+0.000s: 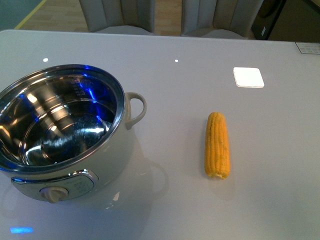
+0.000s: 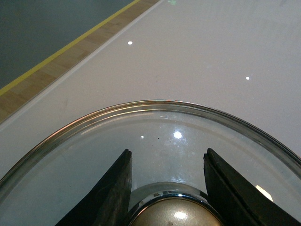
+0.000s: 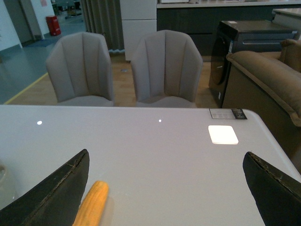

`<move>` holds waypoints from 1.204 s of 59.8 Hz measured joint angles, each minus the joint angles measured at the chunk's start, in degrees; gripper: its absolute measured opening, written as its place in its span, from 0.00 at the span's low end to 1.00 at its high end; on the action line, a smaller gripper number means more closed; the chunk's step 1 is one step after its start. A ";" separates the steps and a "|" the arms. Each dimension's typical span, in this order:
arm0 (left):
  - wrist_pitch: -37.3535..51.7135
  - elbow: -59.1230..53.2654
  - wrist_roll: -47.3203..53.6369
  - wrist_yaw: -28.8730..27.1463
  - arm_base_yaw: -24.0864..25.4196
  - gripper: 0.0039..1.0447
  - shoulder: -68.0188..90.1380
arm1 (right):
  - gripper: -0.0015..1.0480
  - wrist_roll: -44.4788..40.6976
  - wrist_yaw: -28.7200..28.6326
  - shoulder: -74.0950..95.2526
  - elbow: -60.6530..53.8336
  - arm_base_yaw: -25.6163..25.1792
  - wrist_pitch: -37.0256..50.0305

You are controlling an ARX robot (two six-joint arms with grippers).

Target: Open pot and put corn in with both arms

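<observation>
Pot (image 1: 117,162) uncovered, corn (image 1: 217,145) not yet in.
Opening looks done: at 8 o'clock of the front view its steel inside shows bare and empty, while the left hand (image 2: 167,150) pinches the cream knob (image 2: 176,217) of the glass lid (image 2: 155,125), out of the front view over the pale surface (image 1: 190,90); whether the lid rests on it I cannot tell. At 3 o'clock from the pot, well apart, the corn lies along the 12-to-6 line, untouched. Right hand (image 3: 165,153) hovers well away from it, fingers spread wide, gripping nothing. What is left, I judge: grasp the corn and carry it toward 9 o'clock into the pot.
</observation>
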 joint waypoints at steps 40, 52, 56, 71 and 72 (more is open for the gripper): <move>-0.87 -6.01 -5.60 2.08 0.28 0.82 -5.16 | 0.92 0.00 0.00 -0.02 0.00 0.00 0.00; -1.44 -8.52 -6.14 1.36 0.31 0.93 -10.40 | 0.92 0.00 -0.02 -0.02 0.00 0.00 0.00; -1.68 -9.75 -6.29 1.29 0.33 0.94 -12.85 | 0.92 0.00 0.00 -0.02 0.00 0.00 0.00; -2.82 -15.89 -6.58 2.27 0.96 0.94 -25.59 | 0.92 0.00 0.00 -0.02 0.00 0.00 0.00; -2.89 -16.61 -6.69 2.38 0.96 0.94 -26.91 | 0.92 0.00 0.00 -0.02 0.00 0.00 0.00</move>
